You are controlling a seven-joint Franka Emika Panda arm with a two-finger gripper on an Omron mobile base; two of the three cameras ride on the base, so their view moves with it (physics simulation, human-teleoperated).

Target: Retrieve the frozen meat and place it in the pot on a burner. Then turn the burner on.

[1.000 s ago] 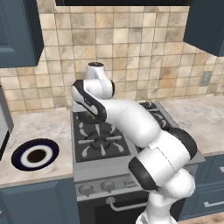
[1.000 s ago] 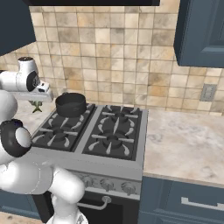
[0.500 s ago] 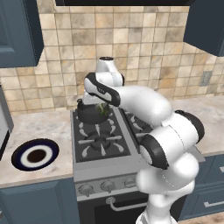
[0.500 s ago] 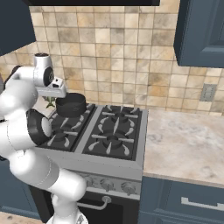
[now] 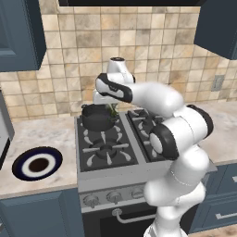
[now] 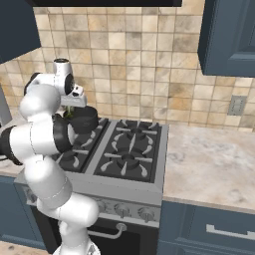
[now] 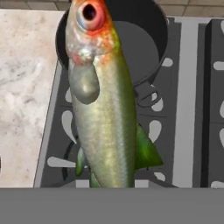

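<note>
Leftmost on the mottled beige stone tabletop lies a round dark-blue-rimmed plate with a white ring and dark centre, well apart from the stove. Next comes the grey four-burner gas stove, its round black burners under dark grey star-shaped grates. On the rear left burner stands the squat round dark grey-black metal pot with small side handles, upright and open-topped; in the right base view the pot sits at the back left of the cooktop, partly behind the white arm. Just right of the pot's rim in the left base view hangs the end effector, clenched on the frozen meat, a slender pale tan and green fish-shaped piece. From the hand camera the frozen meat hangs lengthwise, its red-ringed eye toward the pot's dark opening, its green fins over the grate arms. Whether it touches the rim I cannot tell.
</note>
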